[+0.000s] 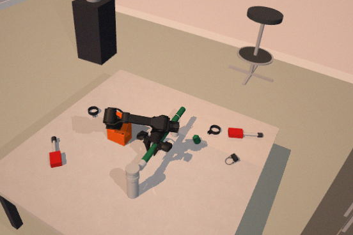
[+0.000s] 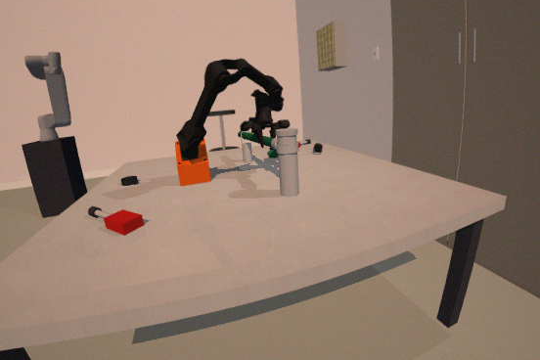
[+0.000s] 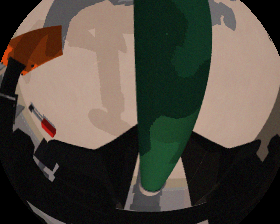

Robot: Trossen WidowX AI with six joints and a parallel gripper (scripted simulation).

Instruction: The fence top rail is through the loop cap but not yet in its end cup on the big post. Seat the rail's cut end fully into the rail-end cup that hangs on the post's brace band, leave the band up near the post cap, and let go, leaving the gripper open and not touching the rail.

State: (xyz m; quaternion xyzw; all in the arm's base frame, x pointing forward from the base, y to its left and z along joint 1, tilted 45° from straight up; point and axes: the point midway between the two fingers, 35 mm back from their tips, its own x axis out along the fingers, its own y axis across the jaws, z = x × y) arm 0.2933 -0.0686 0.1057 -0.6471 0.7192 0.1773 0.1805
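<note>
The green rail (image 1: pixel 181 111) (image 2: pixel 251 137) (image 3: pixel 171 60) slants through the thin loop on the small post (image 1: pixel 174 133) (image 2: pixel 247 153). Its near end meets the pale rail-end cup (image 1: pixel 142 163) beside the big grey post (image 1: pixel 132 188) (image 2: pixel 289 175); in the wrist view a pale rim shows at the rail's end. How deep the end sits in the cup cannot be told. The brace band (image 1: pixel 132 177) (image 2: pixel 288 149) is high on the post, just below the post cap (image 1: pixel 132 167) (image 2: pixel 287 133). My gripper (image 1: pixel 151 151) (image 2: pixel 262 142) (image 3: pixel 159 128) is shut on the rail, between loop and cup.
The orange base block (image 1: pixel 119 134) (image 2: pixel 194 172) is left of the rail. A small green piece (image 1: pixel 196 139), black rings (image 1: pixel 93 110) (image 1: pixel 215 129), a black clip (image 1: pixel 234 156) and two red-ended tools (image 1: pixel 55 159) (image 1: pixel 235 133) lie around on the table.
</note>
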